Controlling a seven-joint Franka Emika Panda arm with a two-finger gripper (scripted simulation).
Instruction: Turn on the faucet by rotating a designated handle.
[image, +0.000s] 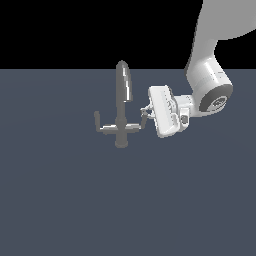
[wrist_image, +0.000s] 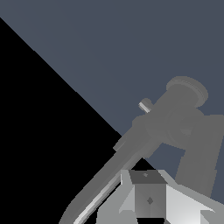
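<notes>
Dark slate-blue floor (image: 60, 200) fills the lower part of the exterior view, meeting a black backdrop along a straight horizon above. Wide bare ground stretches to the exterior view's left of the fixture and in front of it. Near the centre stands the faucet (image: 121, 107), a small grey metal tap on a round base, its tall curved spout rising just past the horizon line. A crossbar carries two levers: the left-hand lever (image: 97, 120) stands free, with open space around it. At the crossbar's other end sits the handle (image: 143, 119), its upturned tip right at the fingertips of the gripper (image: 146, 113). The fingers reach the tip from the exterior view's right, but whether they are clamped on it or merely beside it cannot be told. Behind them the white arm (image: 210, 90) bends up and out of frame at the upper right. The wrist view shows the faucet (wrist_image: 175, 122) close ahead, spout slanting toward the camera.
</notes>
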